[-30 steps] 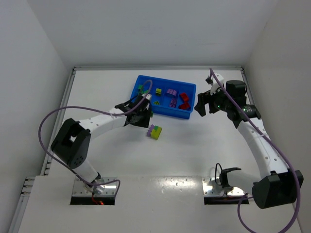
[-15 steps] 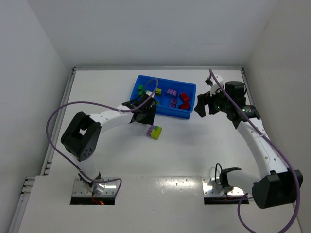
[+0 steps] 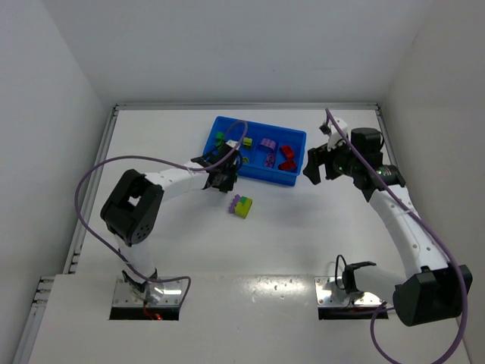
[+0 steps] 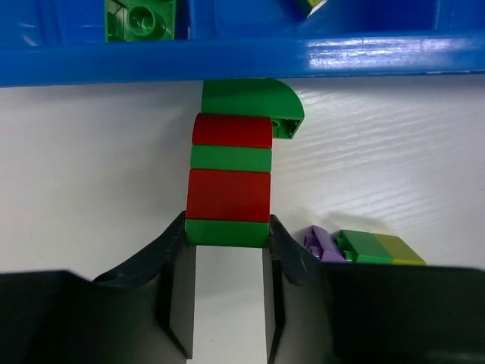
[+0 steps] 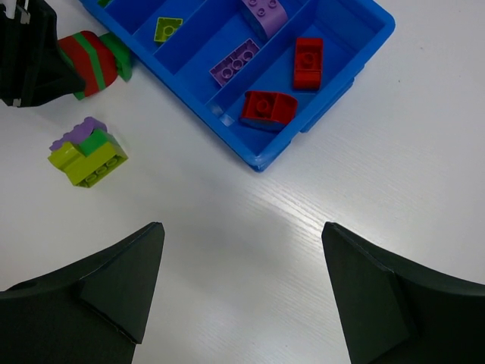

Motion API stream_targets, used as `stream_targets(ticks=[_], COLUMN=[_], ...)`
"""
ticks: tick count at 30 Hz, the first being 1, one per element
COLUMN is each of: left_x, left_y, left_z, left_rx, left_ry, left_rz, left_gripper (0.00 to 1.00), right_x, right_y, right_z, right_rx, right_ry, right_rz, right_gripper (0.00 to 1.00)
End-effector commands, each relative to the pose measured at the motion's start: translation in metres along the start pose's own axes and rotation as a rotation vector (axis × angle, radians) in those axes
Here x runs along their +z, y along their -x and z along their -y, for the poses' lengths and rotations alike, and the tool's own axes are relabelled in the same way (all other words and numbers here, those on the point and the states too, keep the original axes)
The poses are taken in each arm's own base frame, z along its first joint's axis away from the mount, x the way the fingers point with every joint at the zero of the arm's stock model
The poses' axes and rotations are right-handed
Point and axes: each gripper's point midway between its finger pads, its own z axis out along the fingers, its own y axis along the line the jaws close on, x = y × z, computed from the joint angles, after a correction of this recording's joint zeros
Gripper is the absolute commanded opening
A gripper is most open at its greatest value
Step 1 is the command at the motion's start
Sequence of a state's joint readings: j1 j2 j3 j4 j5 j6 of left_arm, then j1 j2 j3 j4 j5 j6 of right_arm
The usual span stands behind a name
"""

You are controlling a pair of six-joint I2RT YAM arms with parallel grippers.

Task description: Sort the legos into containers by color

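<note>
Top view: cluster (image 3: 242,205) (purple, green, yellow-green joined) sits loose on table (image 3: 303,250), nearest the arm bases, just short of tray (image 3: 261,177). Left gripper (image 3: 222,179) is just beyond and left of it, at the tray's near wall; what it grips is hidden from above.

Left wrist view settles that: left gripper (image 4: 227,236) closed on stack (image 4: 229,182), fingers (image 4: 163,254) pinching the end green piece from both sides. Stack runs green, red, green, red, then a curved green piece whose far end meets the tray's near wall (image 4: 318,61). Cluster (image 4: 364,247) shows low right there, apart from the stack. Can't tell if the stack rests on the table or is lifted.

Right gripper (image 3: 318,163) hovers off the tray's right end, jaws spread wide, holding nothing.

Right wrist view gives the tray contents best:
- Two red bricks (image 5: 267,106) in the end compartment.
- Two purple bricks (image 5: 236,63) in the next one.
- Two yellow-green bricks (image 5: 167,29) in the one after.

It also shows stack (image 5: 95,59) sticking out of the left gripper beside the tray.

Green brick (image 4: 140,17) in the tray shows close up only from the left wrist
</note>
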State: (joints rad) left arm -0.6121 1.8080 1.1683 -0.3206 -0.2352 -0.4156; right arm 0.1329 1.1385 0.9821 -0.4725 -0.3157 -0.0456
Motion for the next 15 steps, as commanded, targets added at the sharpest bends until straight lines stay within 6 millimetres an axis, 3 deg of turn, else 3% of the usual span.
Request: stream_targets(ticks=[1,4,7,12,14,15], left_x=[-0.004,-0.022,-0.056,-0.134,-0.153,-0.179], left_y=[0.017,0.014,0.010,0.004,-0.002,-0.009], left_z=[-0.001,0.009,0.017,0.054,0.061,0.077], left_rx=[0.002,0.068,0.183,0.252,0.253,0.261], left_ry=[-0.034,-0.129,-0.308,-0.753,-0.887,-1.055], left_rz=[0.046,0.046,0.057,0.111,0.088,0.061], left_gripper=[0.16,0.02,0.00,0.00,0.00,0.00], right_x=[-0.001,0.001,0.002,0.002,-0.002,-0.007], right_y=[0.010,0.010,0.013,0.012,0.016,0.016], right_z=[0.001,-0.008,-0.029,-0.076,-0.088,-0.099], right_rx=[-0.014,-0.012,-0.004,0.074,0.078,0.088], right_ry=[-0.002,0.054,0.179,0.481,0.571,0.656], right_rz=[0.044,0.046,0.066,0.059,0.069,0.070], right_gripper=[0.86,0.86,0.86,0.86,0.86,0.86])
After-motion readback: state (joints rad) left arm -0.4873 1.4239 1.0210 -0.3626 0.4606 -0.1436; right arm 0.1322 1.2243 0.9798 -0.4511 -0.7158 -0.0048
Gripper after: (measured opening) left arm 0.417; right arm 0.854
